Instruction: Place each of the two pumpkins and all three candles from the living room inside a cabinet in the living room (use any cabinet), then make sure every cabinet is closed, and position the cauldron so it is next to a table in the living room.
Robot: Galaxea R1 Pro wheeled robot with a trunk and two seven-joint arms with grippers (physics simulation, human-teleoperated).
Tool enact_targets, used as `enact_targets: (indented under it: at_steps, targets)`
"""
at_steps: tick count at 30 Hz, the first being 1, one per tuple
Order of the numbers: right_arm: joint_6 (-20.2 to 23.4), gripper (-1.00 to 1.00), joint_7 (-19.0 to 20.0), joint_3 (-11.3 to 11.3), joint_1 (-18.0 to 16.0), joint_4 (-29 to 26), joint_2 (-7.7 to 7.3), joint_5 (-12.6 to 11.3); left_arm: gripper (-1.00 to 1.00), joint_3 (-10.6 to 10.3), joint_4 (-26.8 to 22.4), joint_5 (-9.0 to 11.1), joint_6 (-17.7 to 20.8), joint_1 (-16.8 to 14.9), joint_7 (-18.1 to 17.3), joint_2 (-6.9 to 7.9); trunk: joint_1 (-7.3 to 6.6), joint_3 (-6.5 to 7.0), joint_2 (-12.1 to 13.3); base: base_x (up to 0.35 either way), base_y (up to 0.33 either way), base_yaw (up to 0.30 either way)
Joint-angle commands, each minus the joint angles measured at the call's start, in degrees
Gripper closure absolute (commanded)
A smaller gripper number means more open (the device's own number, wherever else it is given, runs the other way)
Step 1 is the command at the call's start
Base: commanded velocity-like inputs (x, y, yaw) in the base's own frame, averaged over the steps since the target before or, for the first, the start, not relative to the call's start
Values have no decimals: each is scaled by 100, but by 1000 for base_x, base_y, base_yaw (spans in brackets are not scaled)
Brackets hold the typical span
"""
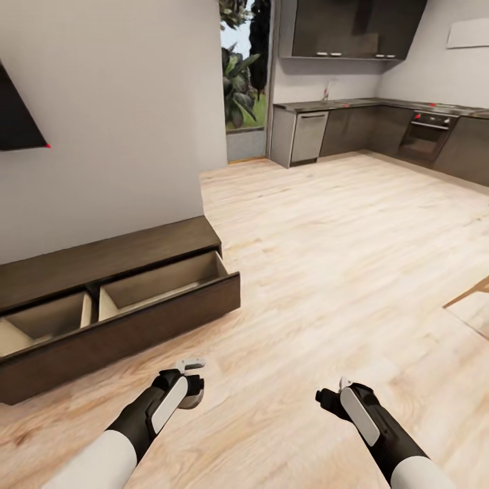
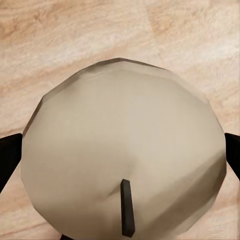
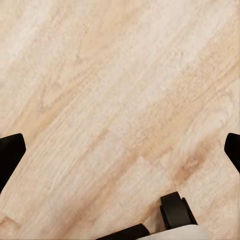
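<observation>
A cream-beige candle (image 2: 125, 125) with a short dark wick sits between the two dark fingers of my left gripper (image 1: 192, 382), which is shut on it a little above the plank floor. In the head view only a sliver of the candle (image 1: 196, 399) peeks out under the hand. The low dark-brown cabinet (image 1: 136, 319) runs along the wall ahead and to the left. Its drawer is pulled out, and the two light-wood compartments look bare inside. My right gripper (image 1: 329, 396) hovers over the floor, open, with nothing between its fingers.
A dark screen (image 1: 17, 115) hangs on the wall above the cabinet. Beyond it are a doorway with plants (image 1: 241, 81) and a kitchen with dark counters (image 1: 380, 129). A wooden corner (image 1: 472, 292) juts in at the right edge. Open plank floor lies ahead.
</observation>
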Motion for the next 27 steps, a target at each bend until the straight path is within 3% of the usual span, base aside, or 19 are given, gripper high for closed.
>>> enact_targets:
  at_steps: [1,27]
  targets:
    - [5,-100,-56,32,0,-10,-9,-60,100,-21,-7,57,9,-5,58,2,2,-7,-2,221,-219,282]
    - [14,-100,-48,49,-2,-203,-17,-60,100,-22,-3,60,9,-5,58,-6,2,-105,-2,222,-221,271]
